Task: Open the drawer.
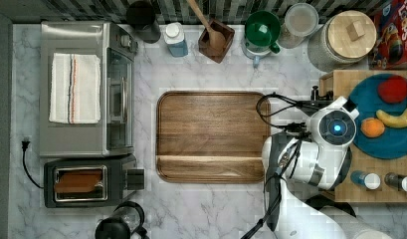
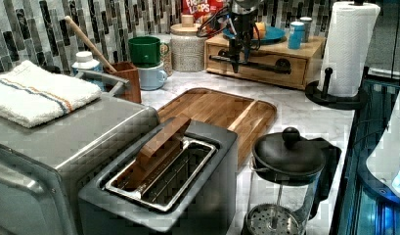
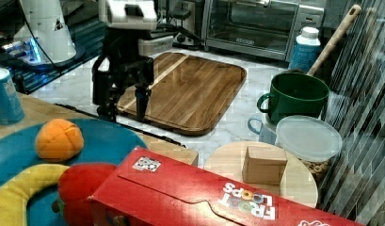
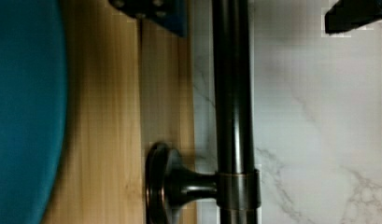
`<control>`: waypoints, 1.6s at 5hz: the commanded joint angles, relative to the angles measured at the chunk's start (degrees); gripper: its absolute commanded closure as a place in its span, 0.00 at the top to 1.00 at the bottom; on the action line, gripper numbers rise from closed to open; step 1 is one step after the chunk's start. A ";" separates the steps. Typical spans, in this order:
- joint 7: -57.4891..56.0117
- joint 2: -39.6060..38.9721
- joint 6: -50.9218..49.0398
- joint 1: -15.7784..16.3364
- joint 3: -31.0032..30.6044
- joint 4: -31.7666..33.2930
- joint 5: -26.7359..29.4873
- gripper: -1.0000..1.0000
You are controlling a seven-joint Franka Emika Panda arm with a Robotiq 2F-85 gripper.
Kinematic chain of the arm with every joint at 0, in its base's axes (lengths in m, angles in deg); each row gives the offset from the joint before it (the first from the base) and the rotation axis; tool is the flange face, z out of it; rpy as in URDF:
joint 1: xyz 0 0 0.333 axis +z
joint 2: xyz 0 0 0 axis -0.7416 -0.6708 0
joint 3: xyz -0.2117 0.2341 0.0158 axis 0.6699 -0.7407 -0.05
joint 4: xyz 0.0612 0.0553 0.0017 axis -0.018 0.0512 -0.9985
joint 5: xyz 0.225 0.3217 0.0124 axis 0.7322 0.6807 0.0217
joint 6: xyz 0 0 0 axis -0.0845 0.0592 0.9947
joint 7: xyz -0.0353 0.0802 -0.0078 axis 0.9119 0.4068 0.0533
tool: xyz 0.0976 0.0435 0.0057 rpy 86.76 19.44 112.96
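Wooden and light-looking, the drawer [image 2: 258, 61] sits shut under the blue plate [image 2: 271, 33] at the desk's [image 2: 305, 115] back, its stiff, slick black bar handle [image 4: 233, 93] between the hand's [image 2: 235, 58] spread fingers, ungripped.

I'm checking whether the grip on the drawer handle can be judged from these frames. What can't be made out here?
- Drawer front, top view: hidden under the arm.
- Fingertips around the handle, wrist view: both cut off by the picture's edge, so contact is unclear.
- Gripper, left view: far and dark against the black bar; finger gap unreadable.
- Handle, right view: mostly hidden behind the blue plate and box top.
- Drawer contents: hidden.
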 commanded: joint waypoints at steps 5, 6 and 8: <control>5.29 2.72 7.23 4.88 -4.87 6.90 3.48 1.00; 9.64 1.87 5.28 6.76 -6.41 6.08 3.95 1.00; 6.42 -1.41 6.61 7.10 -10.78 4.51 9.98 1.00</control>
